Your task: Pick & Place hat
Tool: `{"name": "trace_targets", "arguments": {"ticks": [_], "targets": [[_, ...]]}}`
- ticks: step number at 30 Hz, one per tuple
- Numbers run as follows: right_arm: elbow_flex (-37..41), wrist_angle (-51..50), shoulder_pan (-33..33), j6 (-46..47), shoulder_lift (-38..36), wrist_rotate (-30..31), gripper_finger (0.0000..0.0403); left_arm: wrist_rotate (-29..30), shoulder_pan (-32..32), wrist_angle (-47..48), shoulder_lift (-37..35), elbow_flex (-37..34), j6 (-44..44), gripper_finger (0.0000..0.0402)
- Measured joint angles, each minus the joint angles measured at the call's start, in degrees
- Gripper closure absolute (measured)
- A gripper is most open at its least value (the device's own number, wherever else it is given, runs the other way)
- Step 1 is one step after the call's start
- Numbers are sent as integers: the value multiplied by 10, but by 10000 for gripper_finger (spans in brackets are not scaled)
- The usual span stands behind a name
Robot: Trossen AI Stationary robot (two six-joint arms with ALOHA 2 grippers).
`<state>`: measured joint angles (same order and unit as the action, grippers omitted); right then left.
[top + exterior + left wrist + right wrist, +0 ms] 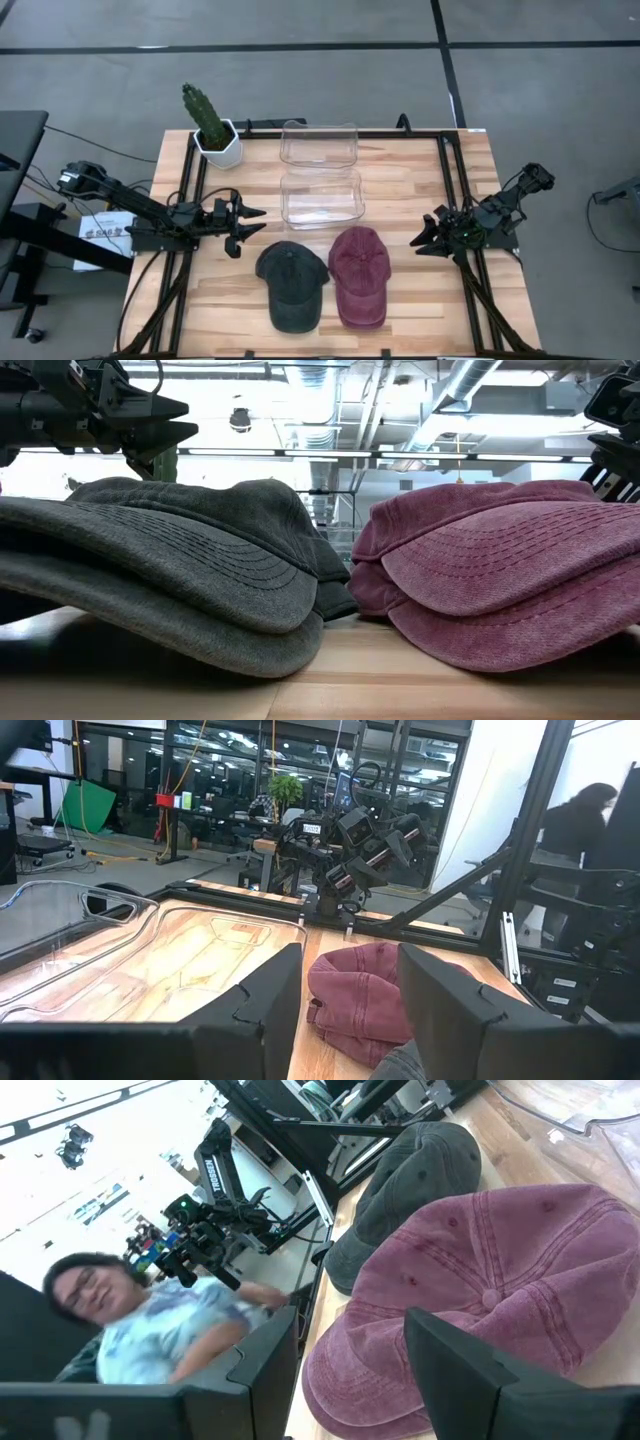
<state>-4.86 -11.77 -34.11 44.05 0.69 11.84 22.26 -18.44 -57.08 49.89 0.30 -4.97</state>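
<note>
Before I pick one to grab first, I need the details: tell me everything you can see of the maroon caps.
The maroon caps are two stacked, faded, washed-looking cloth baseball caps, the top one with a panelled crown, a top button, eyelets and rows of stitching on its brim. They lie crown up on the wooden table, brims toward the near edge, right beside the dark grey caps; their crowns appear to touch. No gripper holds them.

two stacks of two caps each are seen lying side by side on the wooden tabletop (420, 190), near its front edge. the dark grey caps are on the left and the dark red caps (360, 275) on the right, just beside them. all are set right way up, with brims pointed to the front edge.
</note>
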Motion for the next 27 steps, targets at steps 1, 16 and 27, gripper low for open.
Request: {"name": "trace_targets", "arguments": {"ticks": [1,16,27], "targets": [[0,0,0,0,0,0,228,0,0,0,0,0,0,239],[0,0,0,0,0,0,228,0,0,-38,0,0,-13,239],[0,25,5,-150,0,15,228,-4,9,-98,10,0,-65,239]]}}
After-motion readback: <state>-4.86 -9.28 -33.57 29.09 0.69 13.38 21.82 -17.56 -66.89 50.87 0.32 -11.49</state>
